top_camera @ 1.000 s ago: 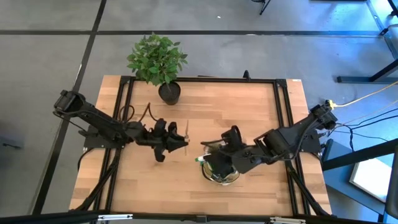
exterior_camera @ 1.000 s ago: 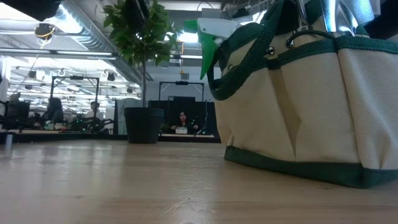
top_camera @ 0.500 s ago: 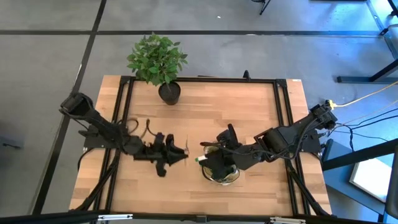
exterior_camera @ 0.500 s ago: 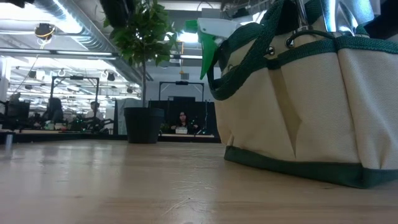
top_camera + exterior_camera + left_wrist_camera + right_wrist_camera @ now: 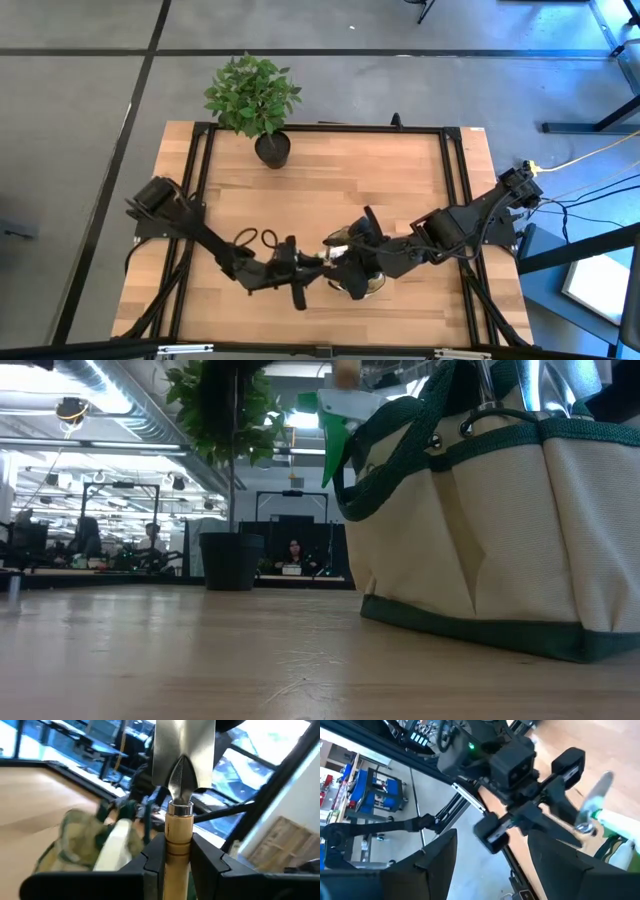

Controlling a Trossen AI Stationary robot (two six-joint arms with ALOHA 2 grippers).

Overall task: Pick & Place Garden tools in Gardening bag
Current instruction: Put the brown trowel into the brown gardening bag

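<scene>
Trowel (image 5: 183, 780): a wooden-handled tool with a bright metal blade is clamped by its handle between the fingers of the left gripper (image 5: 179, 862), as seen in the left wrist view; the blade points away from the wrist.
Left gripper: it is closed on the trowel handle and is held above the near part of the table (image 5: 400, 170), just beside the gardening bag (image 5: 358, 282), on the bag's left in the high view.
Right gripper (image 5: 352, 262): its dark fingers are seen standing apart in the right wrist view, with nothing between them; it is placed over the bag's rim.
Gardening bag: a tan fabric tote with green trim and loop handles is seen standing upright on the wood near the table's front edge; in the low view (image 5: 500, 530) it fills the right side.
Spray bottle (image 5: 335, 430): a bottle with a green and white trigger head is seen sticking up from the bag at its left side in the low view.
Other tools: metal parts are seen above the bag's rim in the low view, but which tools they are cannot be told.
Plant (image 5: 253, 95): a leafy plant in a black pot is set at the far edge of the table, well apart from the bag.
</scene>
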